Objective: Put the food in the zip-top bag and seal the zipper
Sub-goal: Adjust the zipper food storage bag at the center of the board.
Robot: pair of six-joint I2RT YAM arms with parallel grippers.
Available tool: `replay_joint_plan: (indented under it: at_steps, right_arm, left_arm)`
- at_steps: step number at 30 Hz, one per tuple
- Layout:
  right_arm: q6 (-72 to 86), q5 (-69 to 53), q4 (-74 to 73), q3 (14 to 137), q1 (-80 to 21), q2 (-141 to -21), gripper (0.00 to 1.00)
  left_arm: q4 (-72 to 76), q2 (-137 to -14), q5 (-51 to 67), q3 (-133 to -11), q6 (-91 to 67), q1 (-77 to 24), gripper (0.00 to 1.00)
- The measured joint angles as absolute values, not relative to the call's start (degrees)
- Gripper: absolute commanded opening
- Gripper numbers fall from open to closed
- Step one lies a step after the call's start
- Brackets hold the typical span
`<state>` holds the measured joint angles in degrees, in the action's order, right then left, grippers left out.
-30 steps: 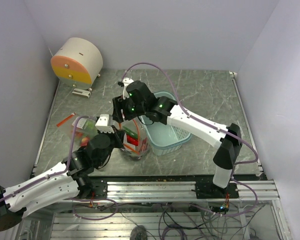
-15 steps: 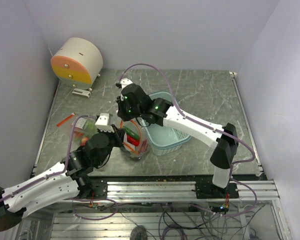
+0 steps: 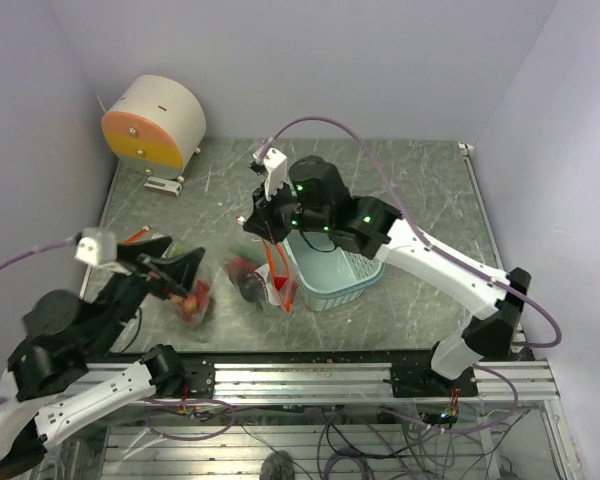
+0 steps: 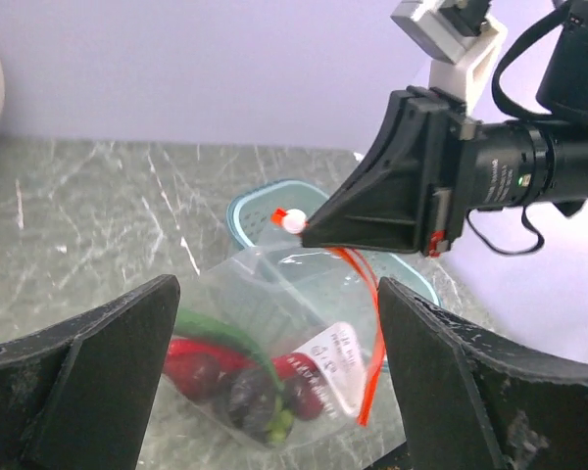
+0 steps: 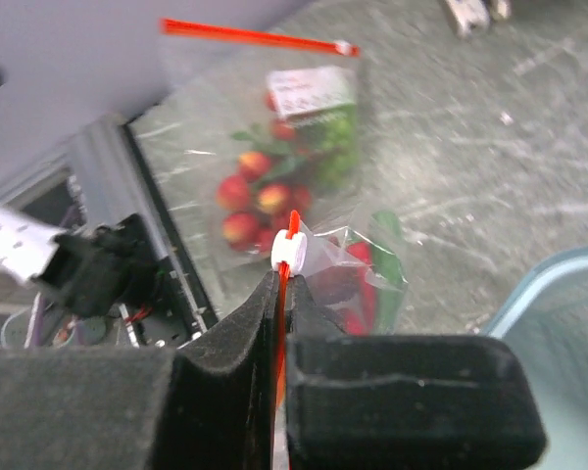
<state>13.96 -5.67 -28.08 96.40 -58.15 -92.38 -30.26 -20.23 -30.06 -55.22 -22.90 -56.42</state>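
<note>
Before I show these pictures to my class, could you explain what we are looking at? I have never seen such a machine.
These are two robot arms bolted at the table's near edge, each ending in a two-fingered pincer. One picture looks down from above; the other two come from a camera on each wrist. On the grey table stand a light-blue basket and a round white-and-orange object. The right pincer is shut on the orange-red zipper of a clear bag, holding its mouth up; toy food lies inside. The left pincer is open and holds nothing. A second filled bag lies on the table nearby.
</note>
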Motion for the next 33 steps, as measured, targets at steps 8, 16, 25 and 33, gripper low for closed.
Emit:
replay_joint_plan:
  at_steps: [8, 16, 25, 33]
  right_arm:
    - [4.2, -23.2, -28.5, 98.9, -58.1, -89.2, 0.0]
    - [-2.9, -33.6, -31.0, 98.9, -58.1, -88.4, 0.0]
    - [-5.6, -38.9, -30.3, 97.1, -58.1, -83.3, 0.0]
    - [-7.4, -44.2, -29.6, 93.8, -58.1, -81.6, 0.0]
  left_arm:
    - [-32.9, -14.4, -18.7, -56.7, -7.9, -56.4, 0.91]
    - [-34.9, -22.1, -6.9, -59.8, 3.1, -56.4, 0.91]
    - [-34.4, -21.3, 0.1, -57.3, 4.3, -56.4, 0.87]
    - [-29.3, -21.6, 3.3, -52.7, 2.1, -56.4, 0.84]
